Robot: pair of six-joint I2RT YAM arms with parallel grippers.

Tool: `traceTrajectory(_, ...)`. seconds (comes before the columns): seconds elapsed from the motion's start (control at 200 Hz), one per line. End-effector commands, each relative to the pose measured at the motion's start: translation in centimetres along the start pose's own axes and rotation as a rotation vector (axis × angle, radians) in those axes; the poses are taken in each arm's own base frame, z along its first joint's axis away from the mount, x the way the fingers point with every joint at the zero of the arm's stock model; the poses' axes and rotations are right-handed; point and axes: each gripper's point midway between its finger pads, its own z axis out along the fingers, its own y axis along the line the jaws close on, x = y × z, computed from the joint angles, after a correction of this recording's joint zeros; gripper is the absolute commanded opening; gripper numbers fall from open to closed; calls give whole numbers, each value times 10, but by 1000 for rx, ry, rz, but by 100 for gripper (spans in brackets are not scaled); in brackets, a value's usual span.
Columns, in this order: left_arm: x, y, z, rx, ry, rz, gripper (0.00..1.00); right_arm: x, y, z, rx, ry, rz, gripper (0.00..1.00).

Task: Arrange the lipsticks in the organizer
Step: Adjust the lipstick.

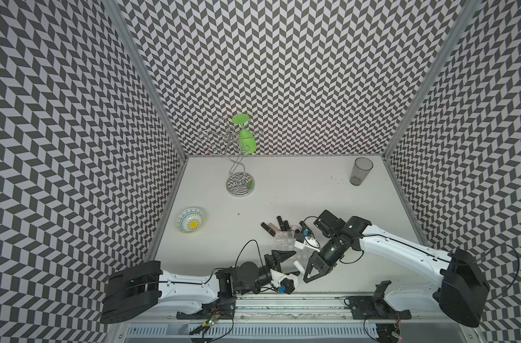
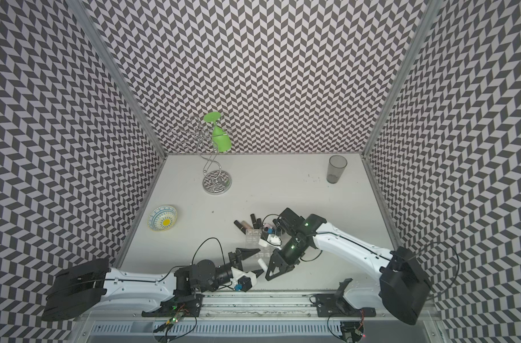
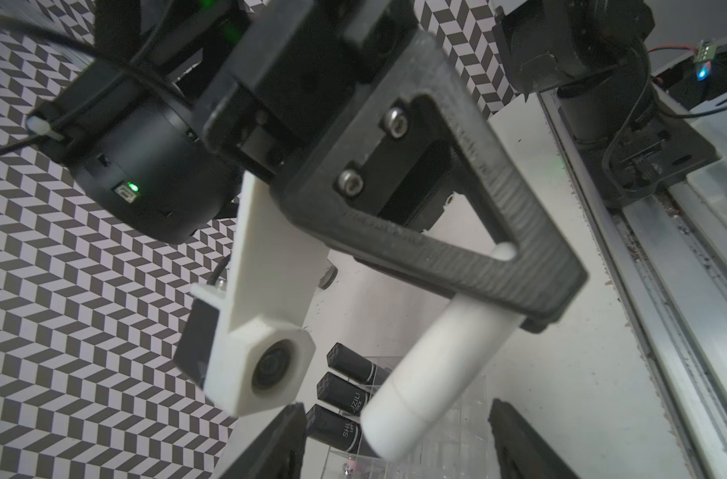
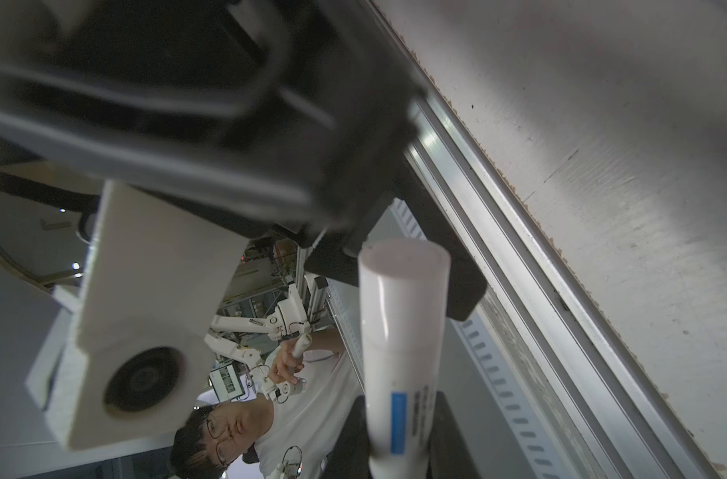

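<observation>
My right gripper [image 1: 306, 276] is shut on a pale lipstick with a white cap [image 1: 297, 265], held above the table's front. The tube's free end [image 3: 395, 419] reaches between the fingers of my left gripper [image 1: 296, 262], which is open and clear of it. In the right wrist view the tube [image 4: 401, 365] stands between the two dark fingers [image 4: 349, 439]. The clear organizer [image 1: 286, 240] lies just behind, with black lipsticks [image 3: 343, 392] lying behind it. A black one [image 1: 267, 229] and a beige one [image 1: 275, 228] lie on the table beside it.
A wire glass rack [image 1: 239, 181] with a green glass [image 1: 246, 139] stands at the back. A grey tumbler [image 1: 360, 171] is at the back right, a patterned bowl [image 1: 190, 220] at the left. The metal rail [image 1: 283, 303] runs along the front edge.
</observation>
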Motion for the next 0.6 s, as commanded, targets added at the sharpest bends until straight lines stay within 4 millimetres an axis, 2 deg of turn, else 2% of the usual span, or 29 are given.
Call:
traceTrajectory(0.0,-6,2,9,-7,6,41,69,-12,7,1,-40,-14,-32,19)
traceTrajectory(0.391,-7,-1,7,-32,24,86,62,-26,-4,9,-27,5,8,21)
traceTrajectory(0.476,-7,-6,8,-8,32,94,56,-30,0,8,-40,4,5,21)
traceTrajectory(0.556,-6,-9,8,4,40,91,45,-34,4,6,-42,-6,-3,22)
traceTrajectory(0.596,-6,-10,7,6,44,90,44,-34,4,7,-50,-1,1,22)
